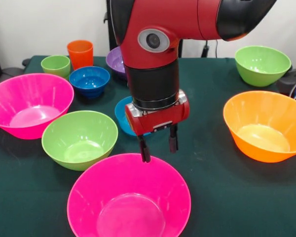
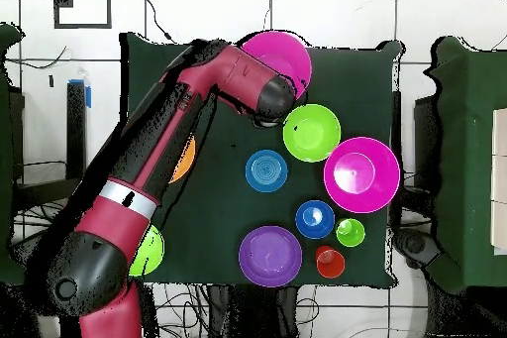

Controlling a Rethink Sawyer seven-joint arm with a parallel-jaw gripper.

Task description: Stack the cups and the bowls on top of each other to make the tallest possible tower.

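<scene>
Across the green-clothed table (image 1: 207, 163), largest first, you have:

Arm (image 1: 153, 44), red and black, reaching down from above. Its hand (image 1: 158, 146) hangs over the far rim of the nearest pink bowl, fingers spread and holding nothing; the left-hand finger in the front view sits right at the rim, perhaps touching it.

Pink bowl, near (image 1: 129, 198): empty, upright. Judged the step in hand: a rim grasp. Set one finger inside the wall and one outside, go low enough to bite below the lip, close squarely, and lift straight so the glossy wall does not slip or tip.

Pink bowl, second (image 1: 28, 103): empty, upright, at the front view's left.

Orange bowl (image 1: 265, 124): empty, at the right of the same view.

Green bowl (image 1: 80, 138): empty, just beside both pink bowls. Second green bowl (image 1: 262, 64): empty, far right corner.

Purple bowl (image 1: 116, 61): partly hidden behind the arm; contents cannot be seen there, though the overhead view shows it empty.

Blue bowl (image 1: 90, 80): empty. Second blue bowl (image 1: 122, 116): mostly hidden by the hand in the front view; empty from overhead.

Orange cup (image 1: 80, 53) and light-green cup (image 1: 55, 64): upright, side by side at the far left, empty as far as you can see.

Tower: none yet. Every piece stands alone, nothing nested.
</scene>
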